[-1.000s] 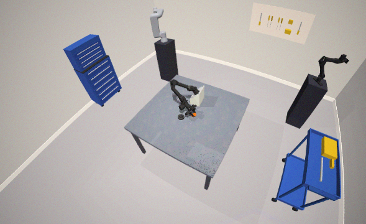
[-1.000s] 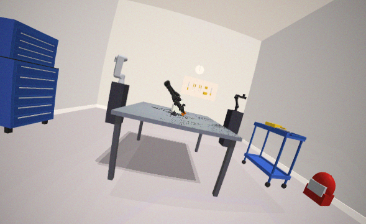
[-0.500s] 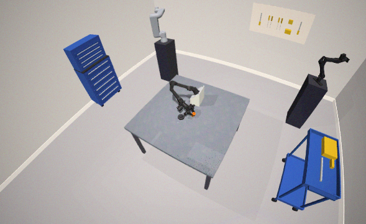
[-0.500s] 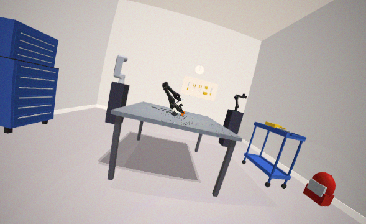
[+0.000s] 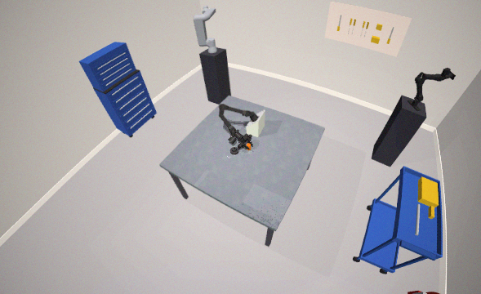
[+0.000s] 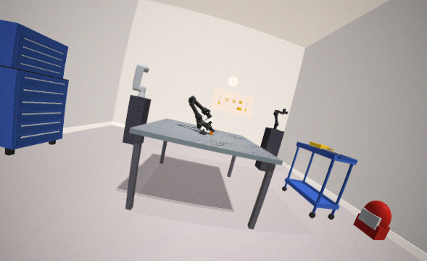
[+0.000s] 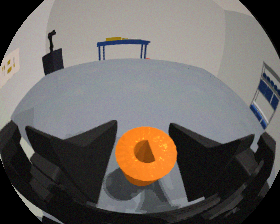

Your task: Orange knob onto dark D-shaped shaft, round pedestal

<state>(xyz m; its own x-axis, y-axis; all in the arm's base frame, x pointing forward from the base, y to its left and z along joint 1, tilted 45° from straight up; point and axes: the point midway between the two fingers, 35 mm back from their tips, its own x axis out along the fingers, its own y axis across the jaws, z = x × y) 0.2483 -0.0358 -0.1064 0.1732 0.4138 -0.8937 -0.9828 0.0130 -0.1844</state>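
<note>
Parting around the orange knob [image 5: 248, 146] [image 6: 212, 133] [image 7: 127, 162], the black fingers of the end effector [image 5: 247, 144] [image 6: 211, 130] [image 7: 143, 125] stand apart, unclamped, above a gray surface [image 5: 264, 175] [image 6: 184, 135] [image 7: 141, 90] in a pale-walled workshop. The knob lies between the fingers, its round top and dark center hole turned toward the wrist camera, and a slim gap shows along its lower sides; whether its base touches the surface cannot be told. It is off the shaft, just beside the dark round pedestal [image 5: 234, 151] [image 6: 203, 133], which stands separately in the top view. The black arm [image 5: 226, 123] [image 6: 196, 115] bends high at its elbow and slopes down toward the pair, near an upright cream panel [image 5: 256, 124]. Around the surface stand a blue drawer chest [image 5: 123, 91] [image 6: 40, 109] and a blue cart [image 5: 401, 204] [image 6: 325, 183] [image 7: 123, 42] bearing a yellow item [image 5: 428, 191] [image 6: 319, 145] [image 7: 113, 39]. A tool board [image 5: 358, 41] [image 6: 233, 109] [image 7: 10, 75] hangs on the wall.
</note>
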